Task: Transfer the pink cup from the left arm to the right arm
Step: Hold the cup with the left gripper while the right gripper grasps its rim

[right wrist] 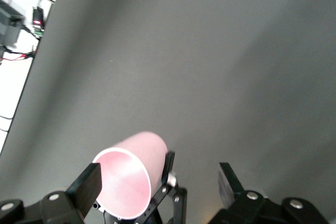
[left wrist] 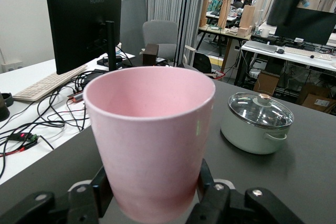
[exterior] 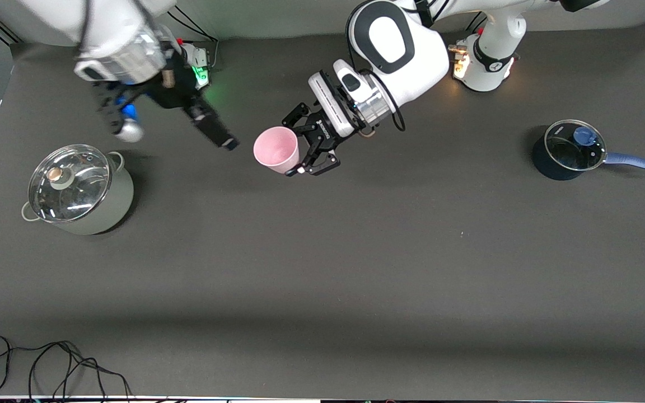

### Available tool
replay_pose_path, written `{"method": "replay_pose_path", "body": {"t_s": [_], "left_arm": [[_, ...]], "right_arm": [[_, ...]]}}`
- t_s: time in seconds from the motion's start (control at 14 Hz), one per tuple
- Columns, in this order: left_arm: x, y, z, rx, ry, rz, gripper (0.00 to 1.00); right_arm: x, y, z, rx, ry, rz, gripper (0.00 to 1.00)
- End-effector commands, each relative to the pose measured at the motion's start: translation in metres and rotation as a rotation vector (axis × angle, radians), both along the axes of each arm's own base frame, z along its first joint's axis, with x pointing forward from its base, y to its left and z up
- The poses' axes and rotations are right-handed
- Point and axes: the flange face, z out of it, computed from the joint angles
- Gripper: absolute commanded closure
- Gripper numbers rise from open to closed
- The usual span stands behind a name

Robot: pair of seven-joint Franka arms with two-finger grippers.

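Pink cup (exterior: 276,149) hangs in the air over the middle of the table (exterior: 322,252), roughly upright with its open mouth facing up. The left end effector (exterior: 307,146) pinches it near the base, one finger (left wrist: 100,192) on each side of the cup (left wrist: 152,145) in the left wrist view. Small white lettering on that end effector's black body is too fine to read.

The right end effector (exterior: 219,131) is up in the air just beside the cup's mouth, over the table toward the right arm's end; its fingers (right wrist: 86,184) are spread wide, with the cup (right wrist: 131,174) not yet between them.

A lidded grey pot (exterior: 79,190) stands on the table at the right arm's end, and a lidded blue saucepan (exterior: 571,150) at the left arm's end.

A black monitor (left wrist: 84,24) in the left wrist view reads "HUAWEI".
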Motion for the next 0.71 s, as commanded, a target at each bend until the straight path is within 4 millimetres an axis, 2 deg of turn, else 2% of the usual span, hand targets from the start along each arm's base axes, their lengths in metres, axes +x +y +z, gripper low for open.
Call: {"method": "replay_pose_path", "body": {"t_s": [0.0, 0.21, 0.43, 0.64], "left_arm": [[-0.002, 0.000, 0.007, 0.000, -0.001, 0.018, 0.62], [-0.001, 0.000, 0.007, 0.000, -0.001, 0.020, 0.62], [0.000, 0.002, 0.007, 0.000, -0.001, 0.023, 0.62], [0.002, 0.003, 0.008, -0.001, -0.002, 0.027, 0.62]], "right_arm": [[0.026, 0.020, -0.006, 0.006, 0.028, -0.093, 0.02], [0.025, 0.029, -0.018, -0.010, 0.054, -0.080, 0.02], [0.016, 0.052, -0.039, -0.049, 0.095, -0.037, 0.02], [0.008, 0.065, -0.043, -0.056, 0.102, -0.013, 0.02]]}}
